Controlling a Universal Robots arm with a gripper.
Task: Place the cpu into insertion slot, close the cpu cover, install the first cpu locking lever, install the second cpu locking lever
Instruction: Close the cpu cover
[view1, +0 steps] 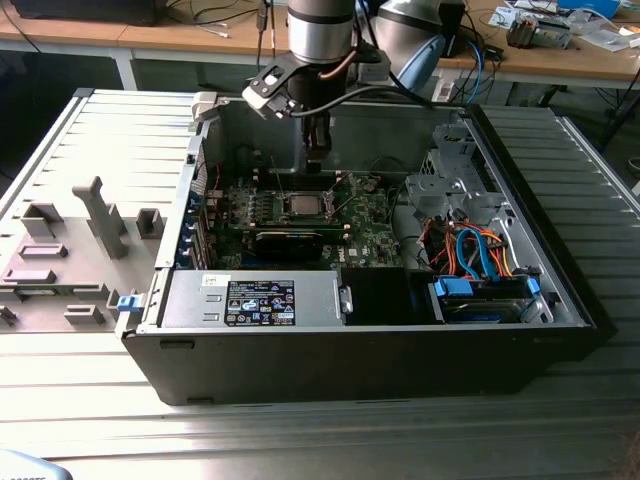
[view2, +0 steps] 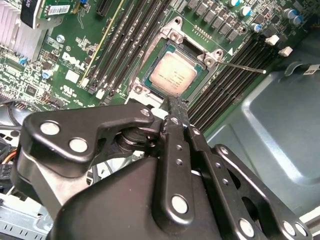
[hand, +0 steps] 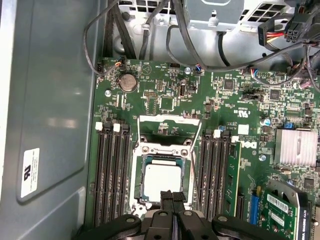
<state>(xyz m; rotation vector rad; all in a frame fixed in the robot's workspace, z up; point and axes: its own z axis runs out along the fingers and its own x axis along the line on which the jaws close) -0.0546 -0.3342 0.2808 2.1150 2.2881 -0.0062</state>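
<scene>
The cpu (hand: 161, 181) lies flat in the insertion slot (hand: 136, 175), its silver-grey top facing up; it also shows in the second wrist view as the cpu (view2: 173, 75) and in the exterior view as the cpu (view1: 303, 205). The cpu cover (hand: 169, 119) stands raised at the slot's far end, off the chip. A thin locking lever (view2: 245, 67) sticks out free beside the slot. My gripper (hand: 172, 194) is shut with nothing held, its tips at the slot's near edge, just off the chip. It also appears as the gripper (view2: 176, 102) and gripper (view1: 316, 165).
Memory slots (hand: 109, 175) flank the socket on both sides. A black expansion card (view1: 290, 242) lies in front of it, and cables (hand: 150, 30) hang behind. The case wall (hand: 45, 100) is close. A power supply (view1: 250, 300) and drive bay (view1: 480, 290) fill the case front.
</scene>
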